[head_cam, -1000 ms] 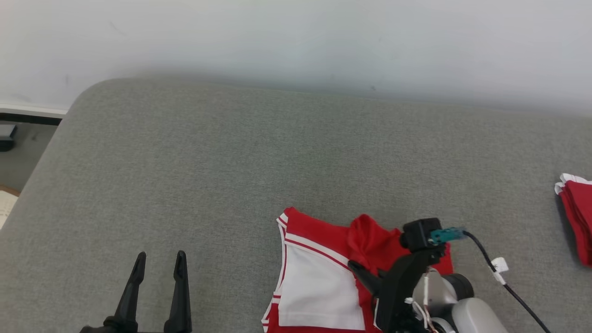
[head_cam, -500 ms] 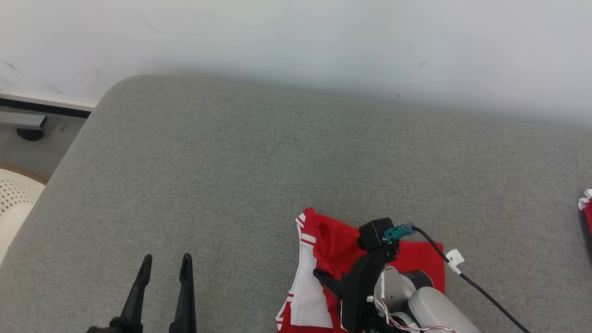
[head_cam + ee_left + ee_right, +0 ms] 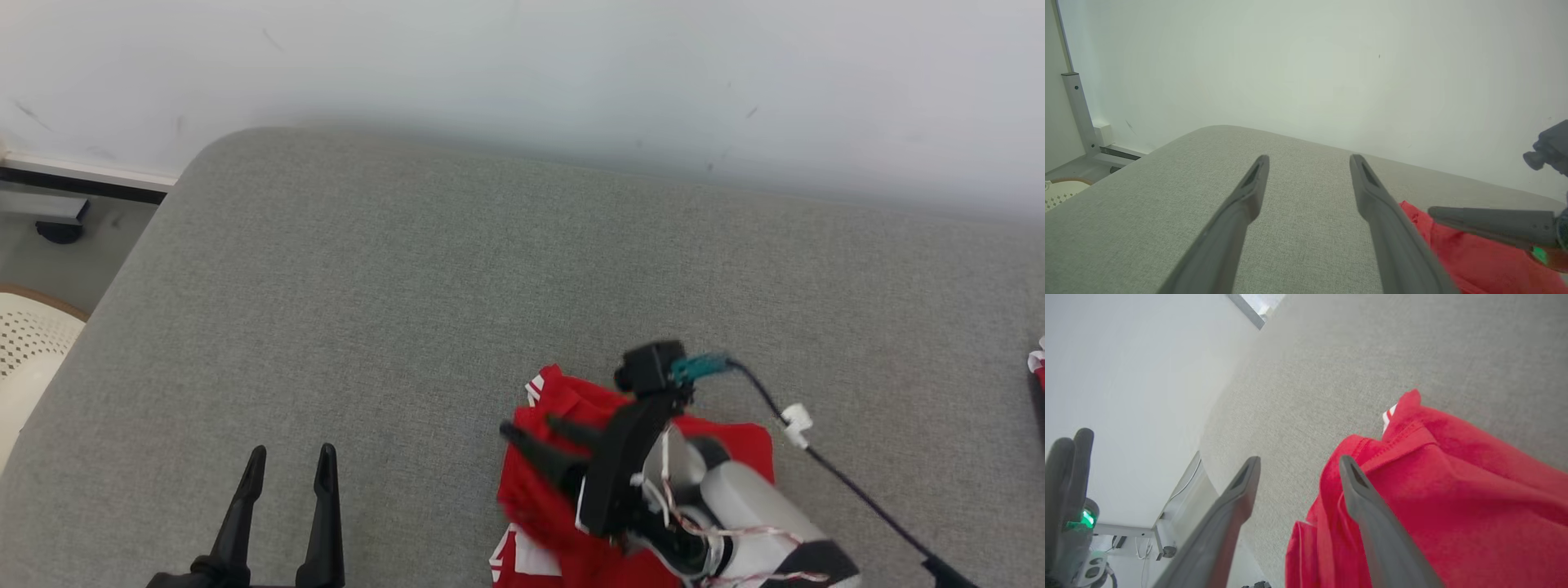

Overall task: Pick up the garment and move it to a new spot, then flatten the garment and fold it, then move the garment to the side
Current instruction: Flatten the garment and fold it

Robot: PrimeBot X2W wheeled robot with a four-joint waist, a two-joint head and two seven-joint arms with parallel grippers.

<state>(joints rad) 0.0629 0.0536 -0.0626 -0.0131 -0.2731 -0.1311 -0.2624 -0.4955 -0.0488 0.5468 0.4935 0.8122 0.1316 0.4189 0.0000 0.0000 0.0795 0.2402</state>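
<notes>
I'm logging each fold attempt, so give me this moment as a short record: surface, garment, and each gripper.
surface: grey cloth-covered table
garment: red with white trim, partly folded, lying on the table
left gripper: open, over bare table, apart from the garment
right gripper: open, at the garment's edge, not gripping it
fold: not yet done

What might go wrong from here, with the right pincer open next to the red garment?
1. One finger of the open right pincer sits right by the raised fold of the red garment. Pulling away might snag the cloth and undo the fold.
2. The black cable hangs beside the cloth and could drag across it.
</notes>
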